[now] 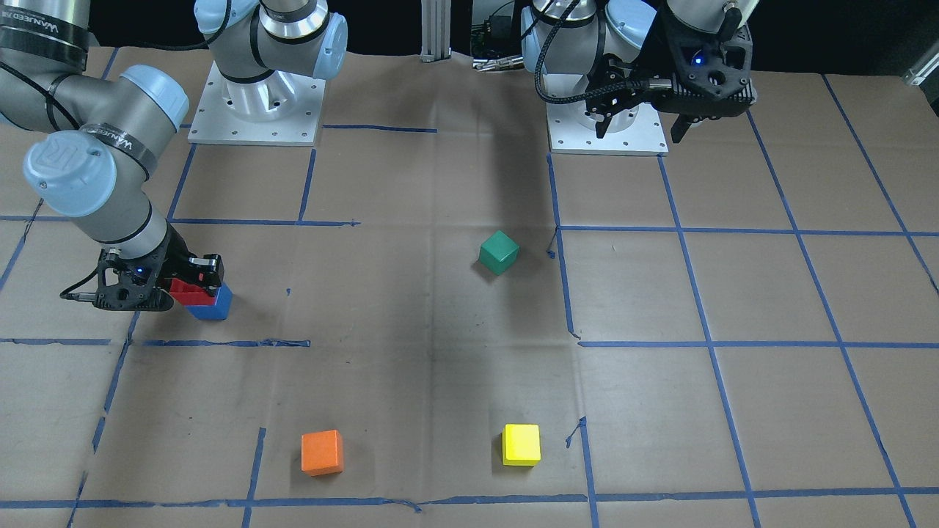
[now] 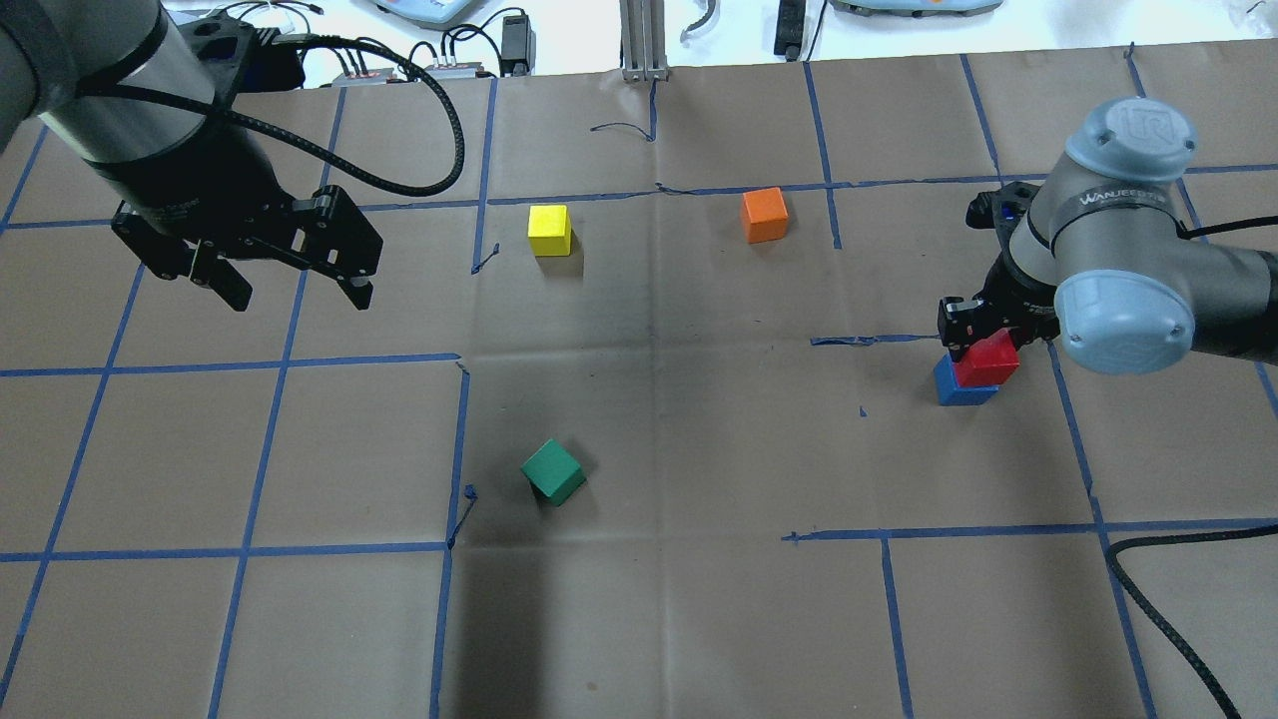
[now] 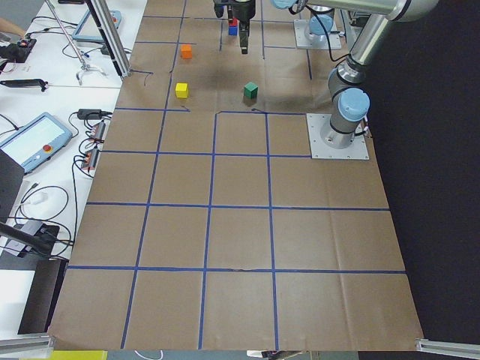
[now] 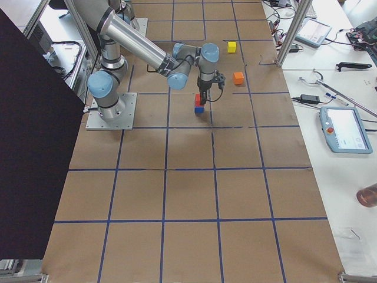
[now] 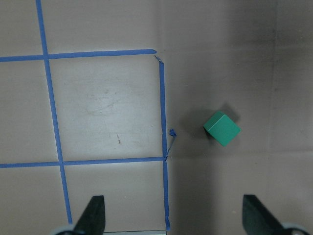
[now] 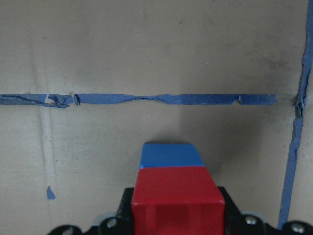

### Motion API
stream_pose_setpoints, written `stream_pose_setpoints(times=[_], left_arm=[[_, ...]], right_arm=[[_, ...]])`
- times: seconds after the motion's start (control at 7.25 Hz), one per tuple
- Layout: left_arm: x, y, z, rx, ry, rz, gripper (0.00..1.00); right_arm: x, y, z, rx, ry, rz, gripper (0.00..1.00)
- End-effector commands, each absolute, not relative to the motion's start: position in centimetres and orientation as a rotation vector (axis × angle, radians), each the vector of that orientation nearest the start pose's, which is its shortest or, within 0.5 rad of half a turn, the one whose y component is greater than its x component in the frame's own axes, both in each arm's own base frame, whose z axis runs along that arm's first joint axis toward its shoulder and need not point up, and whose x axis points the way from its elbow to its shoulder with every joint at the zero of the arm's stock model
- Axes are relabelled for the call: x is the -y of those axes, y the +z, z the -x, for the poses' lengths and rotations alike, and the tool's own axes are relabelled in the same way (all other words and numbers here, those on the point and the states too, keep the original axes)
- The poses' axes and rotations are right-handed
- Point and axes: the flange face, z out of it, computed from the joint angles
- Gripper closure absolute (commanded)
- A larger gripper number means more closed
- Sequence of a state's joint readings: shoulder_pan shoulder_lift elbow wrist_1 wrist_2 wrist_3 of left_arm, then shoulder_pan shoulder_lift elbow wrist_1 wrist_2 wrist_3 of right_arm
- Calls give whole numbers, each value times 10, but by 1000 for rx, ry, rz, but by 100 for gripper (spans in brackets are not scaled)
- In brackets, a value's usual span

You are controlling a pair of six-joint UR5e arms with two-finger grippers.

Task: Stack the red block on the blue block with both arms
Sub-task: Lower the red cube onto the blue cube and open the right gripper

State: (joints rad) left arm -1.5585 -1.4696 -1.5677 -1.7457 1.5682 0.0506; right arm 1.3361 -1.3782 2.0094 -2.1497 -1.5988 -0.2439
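My right gripper (image 2: pixel 982 340) is shut on the red block (image 2: pixel 988 361) and holds it right on top of the blue block (image 2: pixel 958 391), at the table's right side. The wrist view shows the red block (image 6: pixel 176 196) between the fingers, with the blue block's (image 6: pixel 170 155) top edge showing just beyond it. The front view shows the red block (image 1: pixel 189 292) over the blue block (image 1: pixel 214 305). I cannot tell if the two touch. My left gripper (image 2: pixel 290 270) is open and empty, high above the left side, its fingertips (image 5: pixel 95 215) wide apart.
A green block (image 2: pixel 552 471) lies tilted near the middle-left; it also shows in the left wrist view (image 5: pixel 222 128). A yellow block (image 2: pixel 549 230) and an orange block (image 2: pixel 765 215) sit at the far side. Blue tape lines grid the brown paper.
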Motion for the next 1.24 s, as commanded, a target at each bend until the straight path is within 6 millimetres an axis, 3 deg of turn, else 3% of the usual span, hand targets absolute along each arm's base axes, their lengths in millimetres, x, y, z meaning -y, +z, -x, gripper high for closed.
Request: stream_pose_setpoints(times=[0.0,0.14,1.1], left_arm=[[441,520,128,-3143,111,-60,0],[441,520,128,-3143,111,-60,0],[441,520,128,-3143,111,-60,0]], right_arm=[[509,243,-12,-3156,93,16,85],[509,243,-12,-3156,93,13,66],[509,244,-12,-3162,96,9,18]])
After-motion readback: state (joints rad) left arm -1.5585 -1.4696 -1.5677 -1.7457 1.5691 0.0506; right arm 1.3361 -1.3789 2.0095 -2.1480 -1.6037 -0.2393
